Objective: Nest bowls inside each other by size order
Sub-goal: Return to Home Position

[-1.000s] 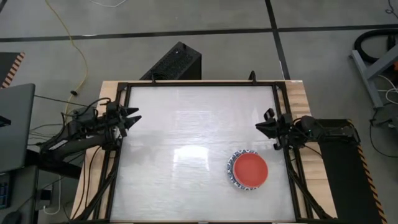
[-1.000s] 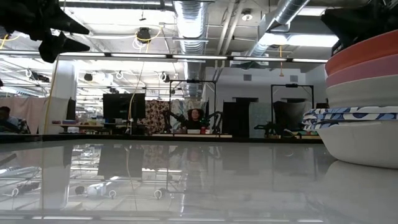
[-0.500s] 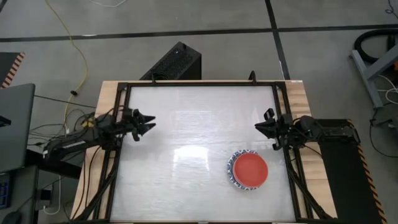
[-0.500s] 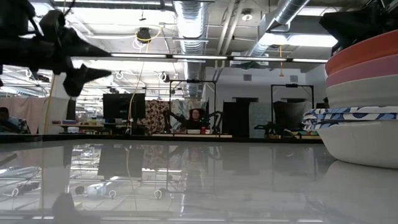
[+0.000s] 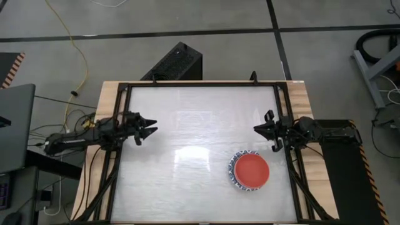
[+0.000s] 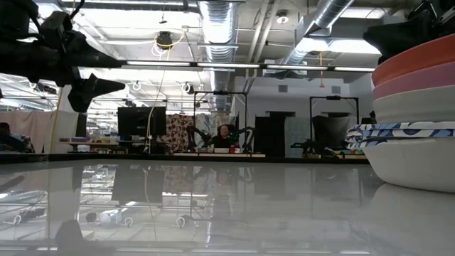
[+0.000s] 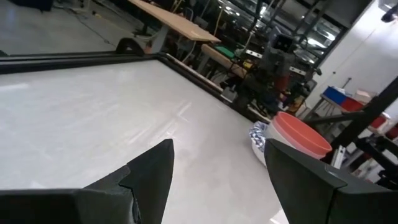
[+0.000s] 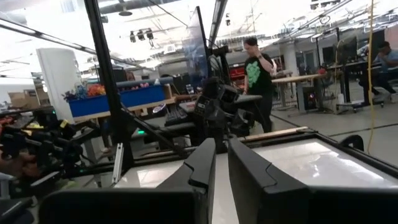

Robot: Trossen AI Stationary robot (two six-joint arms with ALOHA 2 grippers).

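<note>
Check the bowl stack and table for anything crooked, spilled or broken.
Nothing stands out. The bowls sit nested in one upright stack near the right edge of the table, red bowl on top, no chips or spills visible.

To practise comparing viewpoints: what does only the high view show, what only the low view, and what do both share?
High view only: the whole table, the inside of the red bowl. Low view only: the side of the stack, with the pink bowl under the red, then a plain white bowl, blue-rimmed bowls, a large white bowl lowest; a distant person. Both: the stack, the right gripper and the open left gripper at the table's left.
</note>
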